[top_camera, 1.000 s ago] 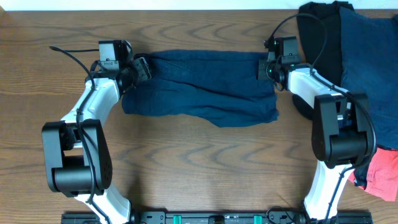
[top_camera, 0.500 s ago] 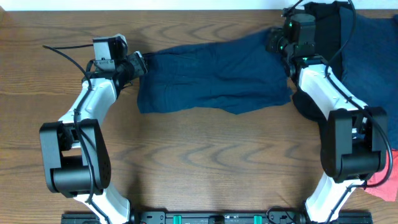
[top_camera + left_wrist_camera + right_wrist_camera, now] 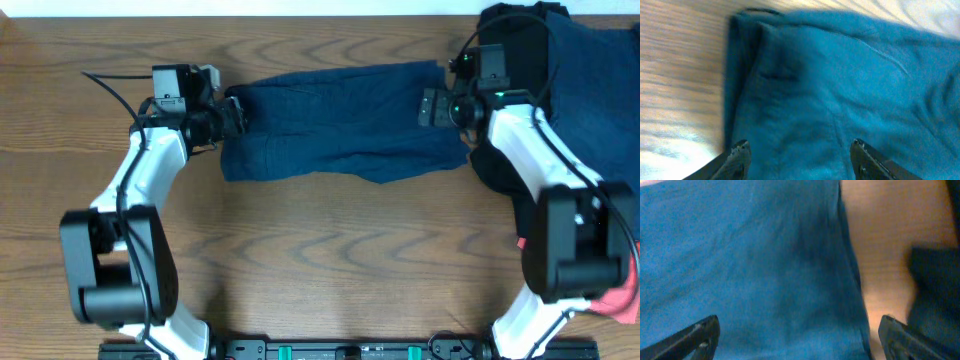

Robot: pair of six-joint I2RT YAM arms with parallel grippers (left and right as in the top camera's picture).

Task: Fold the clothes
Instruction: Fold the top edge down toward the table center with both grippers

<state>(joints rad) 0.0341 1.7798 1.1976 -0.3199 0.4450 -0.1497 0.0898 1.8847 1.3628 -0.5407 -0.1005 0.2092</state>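
The dark navy shorts (image 3: 340, 120) lie spread across the back middle of the wooden table, their long side running left to right. My left gripper (image 3: 232, 115) is at their left end. In the left wrist view its fingers stand apart over the cloth (image 3: 840, 75), and the gripper (image 3: 799, 147) is open with nothing pinched. My right gripper (image 3: 430, 107) hovers at the shorts' right end. The right wrist view shows it (image 3: 800, 322) wide open above the blue cloth (image 3: 740, 255), near the cloth's right edge.
A black garment (image 3: 515, 50) and a navy one (image 3: 590, 90) are heaped at the back right, just behind the right arm. A coral-red garment (image 3: 620, 290) lies at the right edge. The black cloth (image 3: 935, 280) also borders the right wrist view.
The right gripper carried the shorts' right end back and to the right, then opened and let go. The shorts now lie shifted right. The left gripper barely moved.
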